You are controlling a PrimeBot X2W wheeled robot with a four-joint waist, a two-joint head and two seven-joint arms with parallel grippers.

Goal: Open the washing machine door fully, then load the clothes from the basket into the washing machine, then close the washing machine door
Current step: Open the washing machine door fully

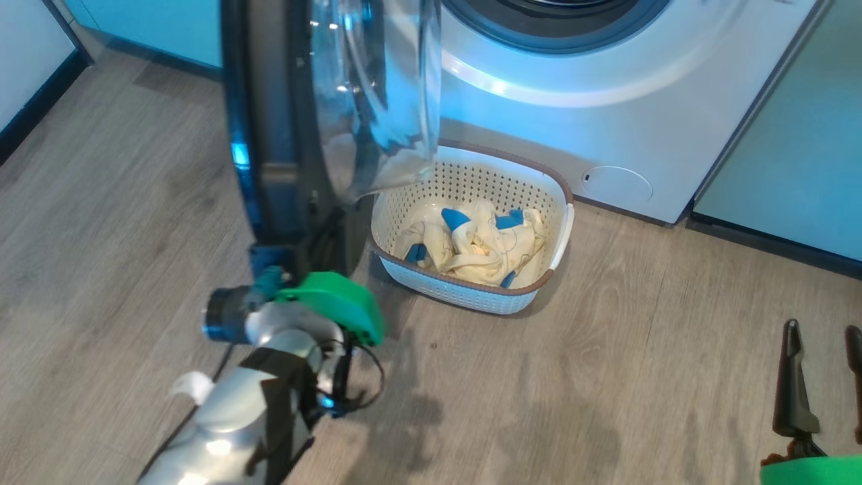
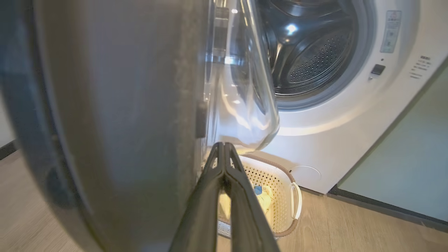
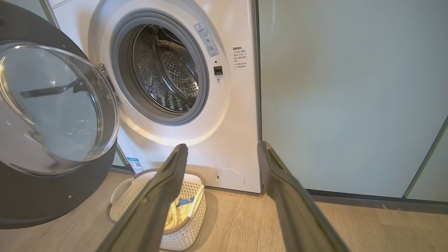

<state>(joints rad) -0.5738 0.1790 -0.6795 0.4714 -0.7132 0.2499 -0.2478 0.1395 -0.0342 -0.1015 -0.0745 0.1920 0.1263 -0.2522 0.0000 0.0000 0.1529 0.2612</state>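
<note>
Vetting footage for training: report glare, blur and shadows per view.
Head view: blue-white glare band across the washing machine, soft shadows on the floor. Left wrist view: the washing machine door looms close and blurred, with bright glints on its glass. Right wrist view: mostly sharp, reflections in the door glass.

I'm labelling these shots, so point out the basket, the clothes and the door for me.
basket (image 1: 465, 298): head view, on its front perforated wall.
clothes (image 1: 473, 248): head view, on the cream fabric mid-bundle.
door (image 3: 52, 105): right wrist view, on its glass bowl.
</note>
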